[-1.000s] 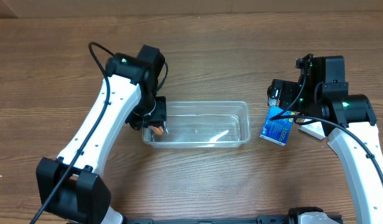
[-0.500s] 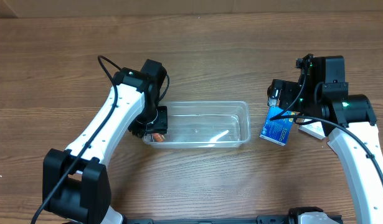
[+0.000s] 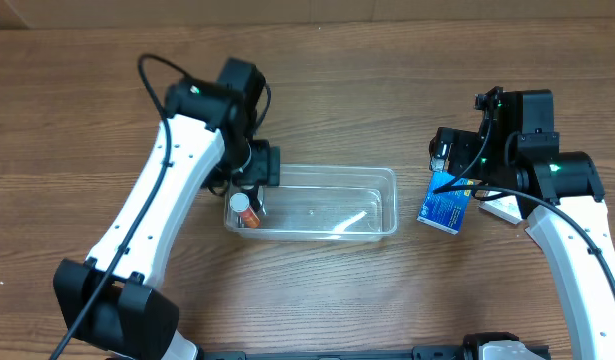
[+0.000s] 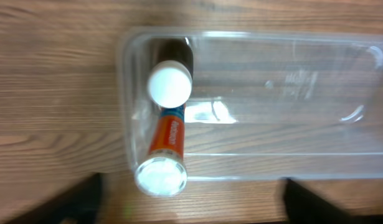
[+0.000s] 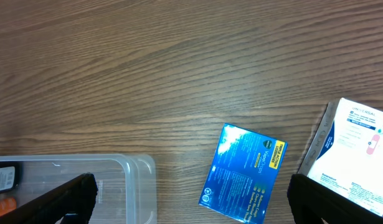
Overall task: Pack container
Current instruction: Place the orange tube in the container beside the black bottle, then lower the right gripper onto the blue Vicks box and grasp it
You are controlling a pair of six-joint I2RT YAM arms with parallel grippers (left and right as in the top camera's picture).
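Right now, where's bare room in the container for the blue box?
The container floor is bare from the middle to its right end. Crowded: the left end, where an orange-labelled bottle and a dark bottle sit together. The table strip between container and blue box is bare.

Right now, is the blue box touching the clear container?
Apart. The right wrist view shows a strip of bare tabletop between the blue box and the container's rounded corner.

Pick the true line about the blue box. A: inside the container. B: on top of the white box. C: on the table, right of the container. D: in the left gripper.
C: the blue box lies flat on the table, outside the right wall of the container.
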